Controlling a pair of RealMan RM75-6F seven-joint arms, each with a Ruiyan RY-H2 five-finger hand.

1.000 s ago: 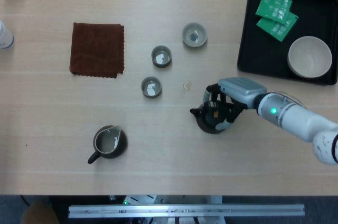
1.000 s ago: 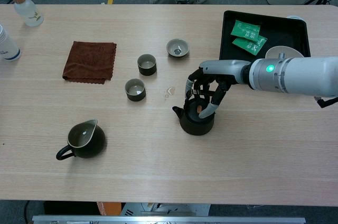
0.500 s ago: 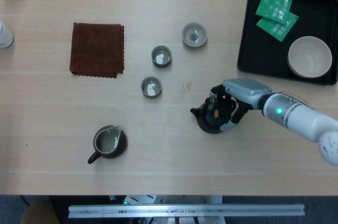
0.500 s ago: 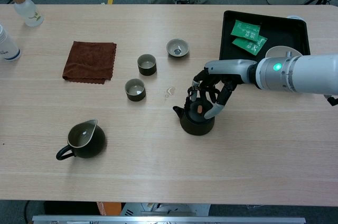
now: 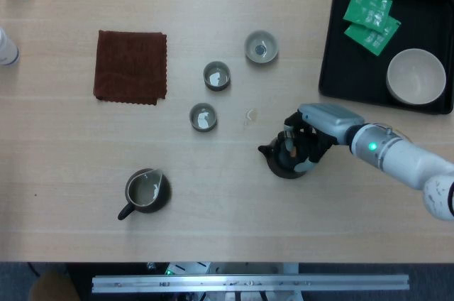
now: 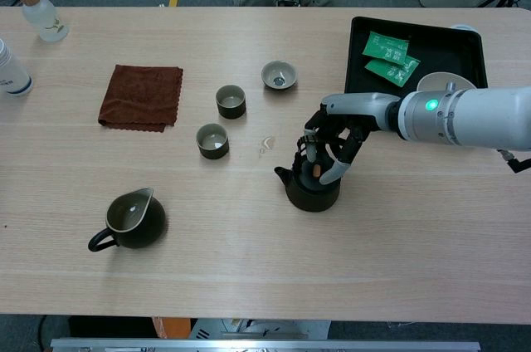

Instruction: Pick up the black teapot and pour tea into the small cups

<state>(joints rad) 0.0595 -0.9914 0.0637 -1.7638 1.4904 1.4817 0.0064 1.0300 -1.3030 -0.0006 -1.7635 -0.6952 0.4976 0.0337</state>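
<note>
three small cups (image 5: 217, 76) left-far of black teapot (image 6: 310, 192) | brown cloth (image 5: 131, 67) far left | right hand (image 6: 330, 149) fingers curled on teapot's top, gripping

Both views are evenly and brightly lit from overhead, and only short, soft shadows are cast on the pale wooden table (image 5: 213, 194). Focus is kept sharp throughout, with no glare or motion blur seen.
</note>
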